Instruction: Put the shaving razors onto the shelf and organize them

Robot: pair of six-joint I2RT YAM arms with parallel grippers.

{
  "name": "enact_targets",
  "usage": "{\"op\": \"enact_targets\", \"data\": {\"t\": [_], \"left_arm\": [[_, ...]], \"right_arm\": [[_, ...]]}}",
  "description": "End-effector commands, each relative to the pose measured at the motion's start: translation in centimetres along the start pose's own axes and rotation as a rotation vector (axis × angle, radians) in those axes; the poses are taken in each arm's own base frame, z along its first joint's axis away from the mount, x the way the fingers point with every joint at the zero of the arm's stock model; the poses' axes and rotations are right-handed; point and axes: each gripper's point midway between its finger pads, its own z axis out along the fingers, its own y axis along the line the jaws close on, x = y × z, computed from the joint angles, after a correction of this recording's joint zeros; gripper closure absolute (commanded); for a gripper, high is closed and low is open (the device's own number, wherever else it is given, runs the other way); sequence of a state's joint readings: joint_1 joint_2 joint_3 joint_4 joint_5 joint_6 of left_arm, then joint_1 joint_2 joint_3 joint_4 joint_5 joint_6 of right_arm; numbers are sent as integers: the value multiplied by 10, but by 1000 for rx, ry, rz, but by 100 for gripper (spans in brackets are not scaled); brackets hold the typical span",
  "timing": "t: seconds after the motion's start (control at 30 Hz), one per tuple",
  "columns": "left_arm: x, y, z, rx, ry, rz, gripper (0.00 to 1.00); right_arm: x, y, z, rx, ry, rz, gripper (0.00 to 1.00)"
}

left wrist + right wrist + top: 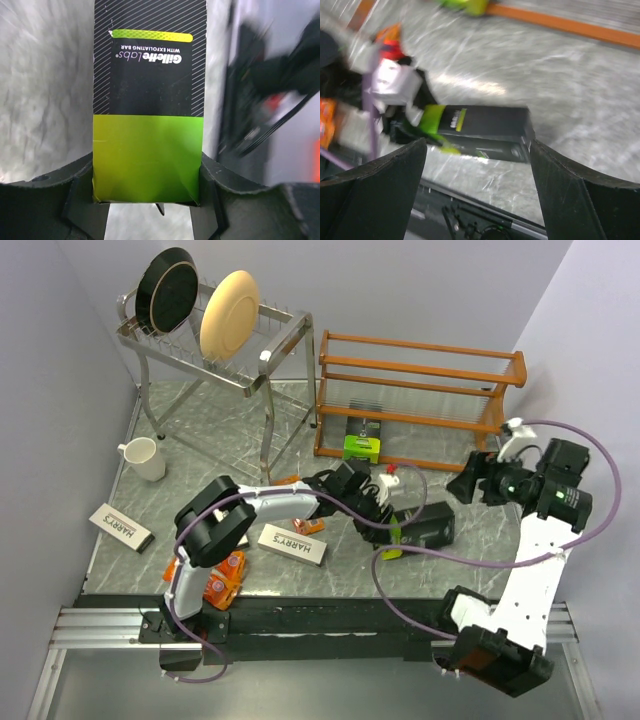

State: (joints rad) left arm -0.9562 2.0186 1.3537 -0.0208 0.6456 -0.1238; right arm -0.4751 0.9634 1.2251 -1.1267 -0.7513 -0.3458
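Observation:
My left gripper [390,530] is shut on the lime end of a black-and-lime razor pack [425,524], held low over the table's middle. In the left wrist view the pack [148,100] sits between my left gripper's [146,197] jaws. My right gripper [468,483] is open and empty, just right of and above that pack; the pack [480,131] also shows beyond my right gripper [477,167]. A second black-and-lime pack [362,440] lies on the orange-brown shelf's [420,375] bottom tier. Two white HARRY'S boxes [120,527] [293,545] and orange packs [222,580] lie on the table at the left.
A silver rack [131,335] with a black and a cream plate stands at the back left. A white mug [143,458] sits near the left wall. More orange packs [310,526] lie under the left arm. Purple cables loop near the front edge.

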Motion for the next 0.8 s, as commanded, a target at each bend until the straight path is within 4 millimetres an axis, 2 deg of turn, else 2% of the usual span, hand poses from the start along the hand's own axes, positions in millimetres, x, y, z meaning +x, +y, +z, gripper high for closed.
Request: {"op": "enact_targets", "data": {"t": [0.0,0.17,0.23,0.3,0.5,0.67,0.73,0.77], "left_arm": [[-98,-22,-20,200,-342,-251,93],[-137,4,-29,207,-500,-444,92],[-142,18,-25,198,-534,-590,92],[-143,22,-22,200,-548,-698,92],[-151,24,-13,217,-633,-846,94],[-170,1,4,256,-651,-881,97],[-172,6,15,220,-644,-955,98],[-166,14,21,192,-622,-1025,99]], "right_arm": [[-26,-39,-13,168,-109,130,9],[-22,-67,-15,207,-110,259,9],[-20,-75,-12,203,-110,297,9],[-20,-80,-9,205,-115,323,9],[-19,-85,-4,201,-138,372,9],[-8,-88,0,213,-116,386,9],[1,-90,5,214,-98,410,8],[8,-90,9,206,-85,429,8]]}}
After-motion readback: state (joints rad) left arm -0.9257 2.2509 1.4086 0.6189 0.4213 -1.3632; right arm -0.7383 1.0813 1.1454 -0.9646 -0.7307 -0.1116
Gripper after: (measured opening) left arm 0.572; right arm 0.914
